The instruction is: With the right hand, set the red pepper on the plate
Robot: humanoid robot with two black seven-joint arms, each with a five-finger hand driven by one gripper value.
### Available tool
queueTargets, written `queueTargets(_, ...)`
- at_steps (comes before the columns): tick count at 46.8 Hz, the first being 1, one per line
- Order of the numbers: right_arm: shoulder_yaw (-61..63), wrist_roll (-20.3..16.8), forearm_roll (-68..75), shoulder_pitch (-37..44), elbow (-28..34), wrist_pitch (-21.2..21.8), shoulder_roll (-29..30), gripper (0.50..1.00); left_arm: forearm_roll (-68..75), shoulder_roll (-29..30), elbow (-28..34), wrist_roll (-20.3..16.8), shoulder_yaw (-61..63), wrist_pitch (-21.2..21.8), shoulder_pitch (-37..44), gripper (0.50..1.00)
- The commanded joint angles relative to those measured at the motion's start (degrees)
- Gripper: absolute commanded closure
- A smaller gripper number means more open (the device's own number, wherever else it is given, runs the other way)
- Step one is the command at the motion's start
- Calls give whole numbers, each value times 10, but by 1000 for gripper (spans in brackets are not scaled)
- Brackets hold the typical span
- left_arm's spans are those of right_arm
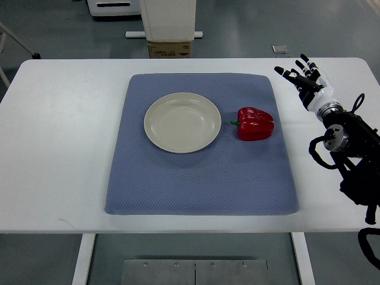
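A white table fills most of the top view, and a blue-grey cloth mat lies across its middle, reaching from near the far edge to near the front edge. On the mat's far half, left of the mat's centre line, sits a round cream plate, bare inside. The red pepper lies on the mat just to the right of the plate, apart from its rim, with its short green stem pointing toward the plate and its lobed body close to the mat's right edge. The right hand comes in from the right edge of the table on a black, cable-wrapped arm and sits over the bare white surface near the table's far right corner, beyond the mat's right edge. Its fingers are spread and straight, pointing toward the far left, and they hold nothing; the hand is clear of the pepper, with a strip of mat and table between them. Beyond the table's far edge, a white column base and a cardboard box stand on the grey floor.
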Motion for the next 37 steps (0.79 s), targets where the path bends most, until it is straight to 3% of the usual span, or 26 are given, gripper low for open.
queueTargets(1,0,0,0,0,0,0,1,500,1,0,0,0,0,0,0,500)
queueTargets(37,0,0,1,3,4,7,-1,500,-4,0,0,0,0,0,-1,500)
